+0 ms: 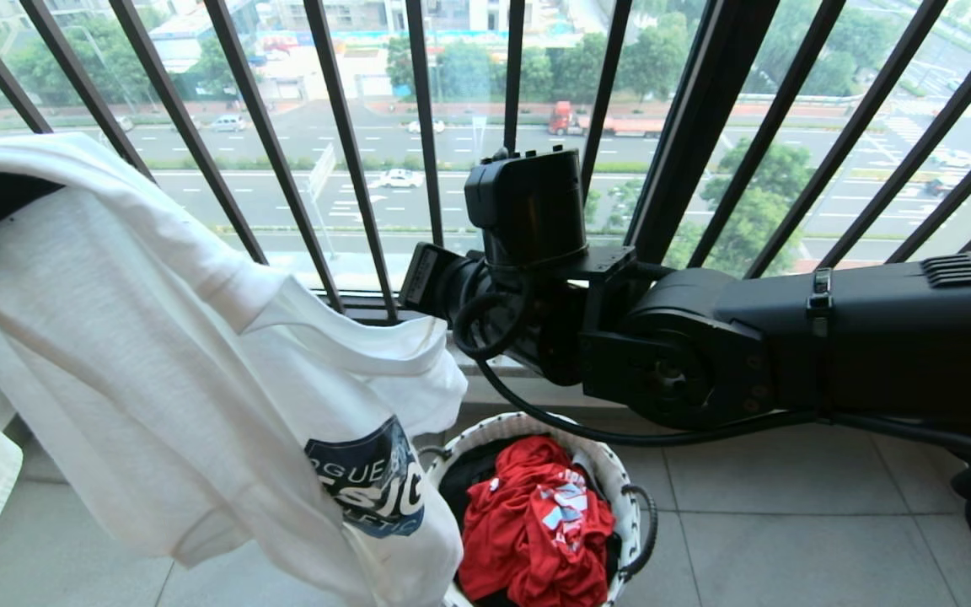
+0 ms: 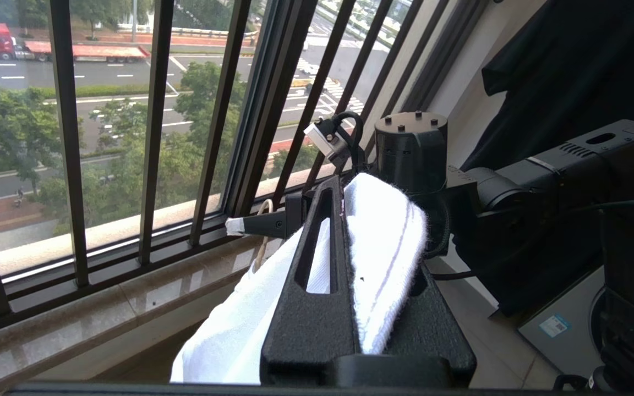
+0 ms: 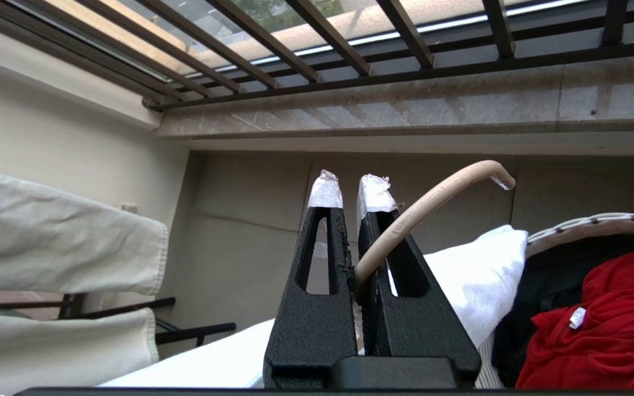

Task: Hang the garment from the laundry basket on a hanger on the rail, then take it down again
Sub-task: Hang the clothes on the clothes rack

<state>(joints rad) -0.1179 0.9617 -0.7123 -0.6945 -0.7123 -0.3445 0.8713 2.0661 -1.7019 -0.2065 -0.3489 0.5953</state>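
Head view: white short-sleeved T-shirt with a dark blue chest print (image 1: 199,396) held up beside round white woven basket (image 1: 620,480). Left tool (image 2: 344,220) clamped on T-shirt, right tool (image 3: 353,192) clamped on thin cream wire hanger (image 3: 432,203).

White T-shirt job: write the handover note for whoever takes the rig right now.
Left claw: shut on the white T-shirt, holding it up to the left of the laundry basket.
Right claw: shut on the hanger by its hook stem, close to the shirt, near the window sill.
Basket: on the floor, a red garment inside.
Done: shirt is out of the basket.
Left: whether the hanger sits inside the shirt cannot be told; the rail is not in view, so hanging and taking down remain.
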